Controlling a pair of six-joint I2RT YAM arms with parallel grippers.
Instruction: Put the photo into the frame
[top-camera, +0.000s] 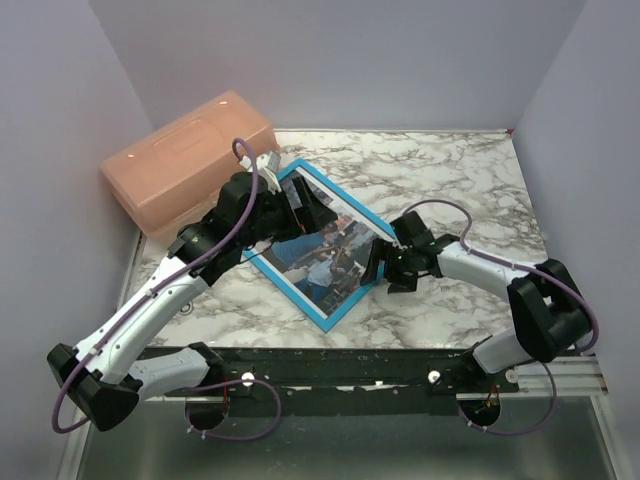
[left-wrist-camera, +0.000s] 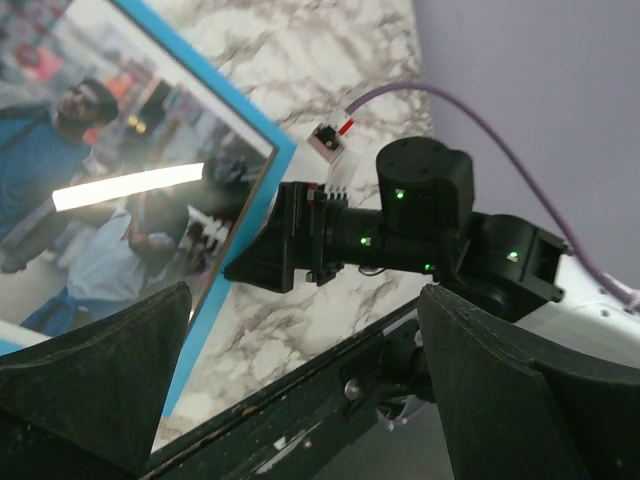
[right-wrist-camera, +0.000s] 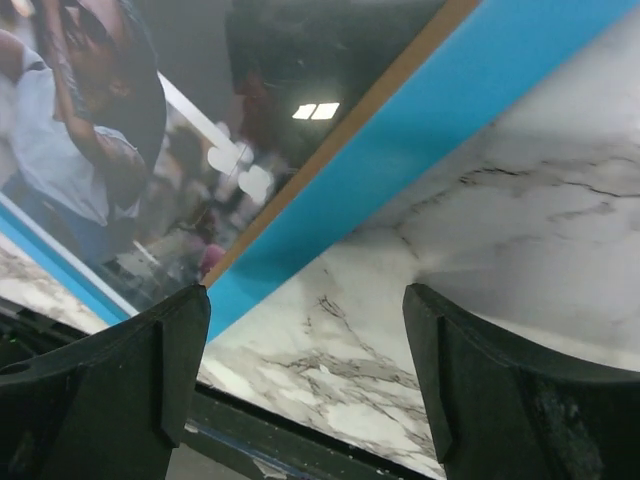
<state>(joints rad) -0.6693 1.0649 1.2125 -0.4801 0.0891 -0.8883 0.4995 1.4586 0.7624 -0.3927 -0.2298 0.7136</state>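
photo (top-camera: 328, 256) inside frame (top-camera: 322, 318), marble table (top-camera: 450, 190)

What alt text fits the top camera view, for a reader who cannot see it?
A blue frame with the photo inside lies slanted on a marble table. The left gripper is over its far end, and the right gripper is at its right edge. A pink box stands at the back left.

One photo (top-camera: 330, 258), one frame (right-wrist-camera: 480, 130), one box (top-camera: 190, 165), two tools: left tool (left-wrist-camera: 305, 292), right tool (right-wrist-camera: 305, 290).
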